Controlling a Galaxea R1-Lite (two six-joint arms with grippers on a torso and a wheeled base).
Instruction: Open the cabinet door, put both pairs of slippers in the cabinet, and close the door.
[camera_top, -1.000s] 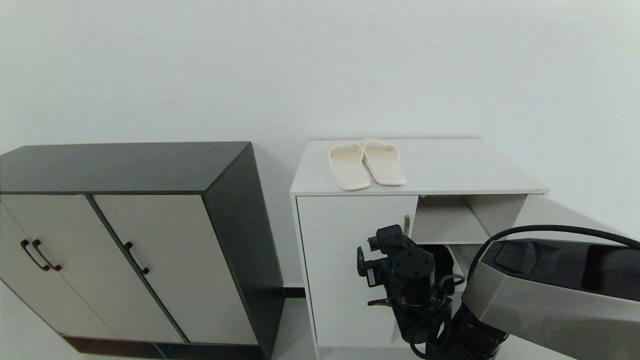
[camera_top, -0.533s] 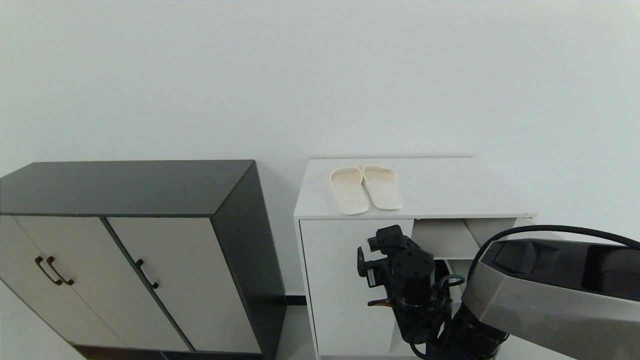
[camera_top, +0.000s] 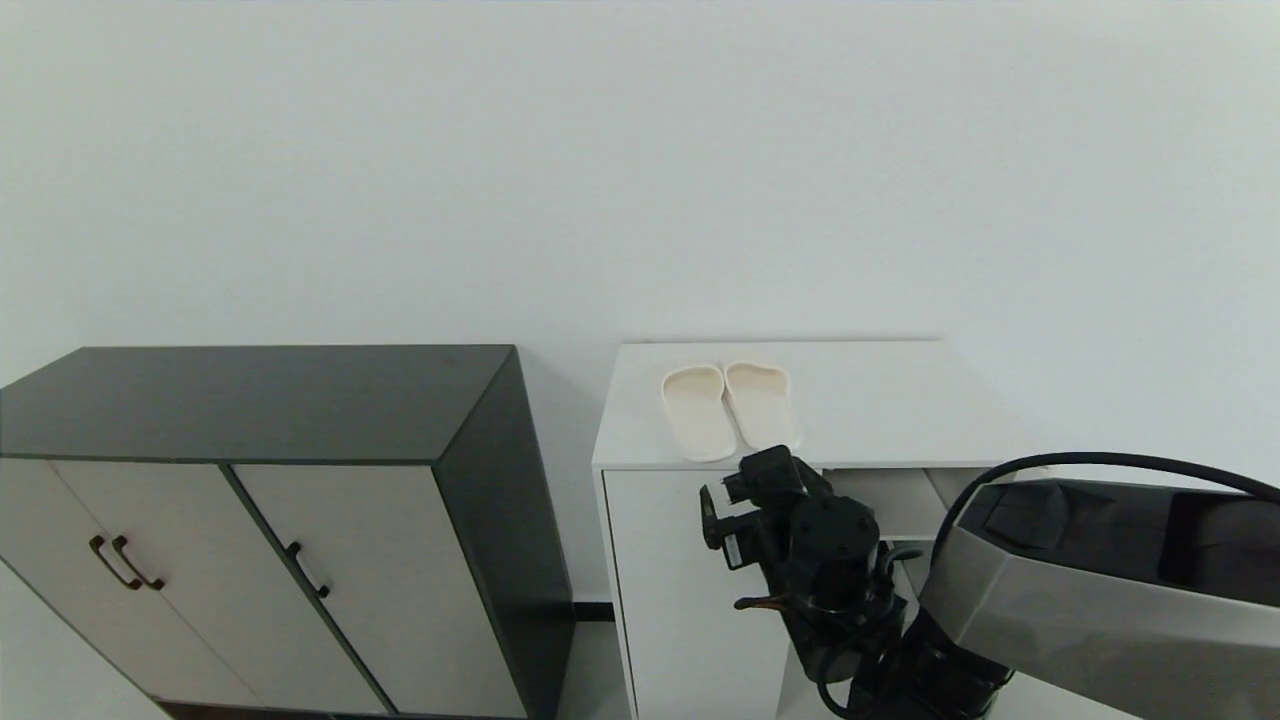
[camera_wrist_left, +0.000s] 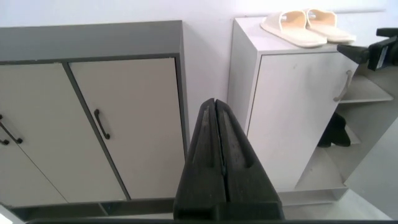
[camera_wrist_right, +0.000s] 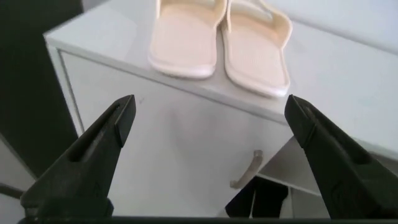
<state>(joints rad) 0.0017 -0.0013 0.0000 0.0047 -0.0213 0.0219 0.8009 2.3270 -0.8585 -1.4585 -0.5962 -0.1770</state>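
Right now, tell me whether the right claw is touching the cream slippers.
Apart. The right wrist view shows the open right claw short of the cream slippers, with the white cabinet showing between them.

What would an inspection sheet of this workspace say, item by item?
Surface: white cabinet top, holding the slippers.
Job's things: cream slippers side by side on top, near the front edge; left door shut; right side open, shelf visible; dark thing low inside, cannot tell what.
Clutter: nothing seen.
Grippers: right gripper open, in front of the cabinet, facing the slippers, touching nothing; left gripper shut, empty, held back from both cabinets.
Cables: black cable arching over the right arm.
Surroundings: dark cabinet on the left, doors shut; plain wall.
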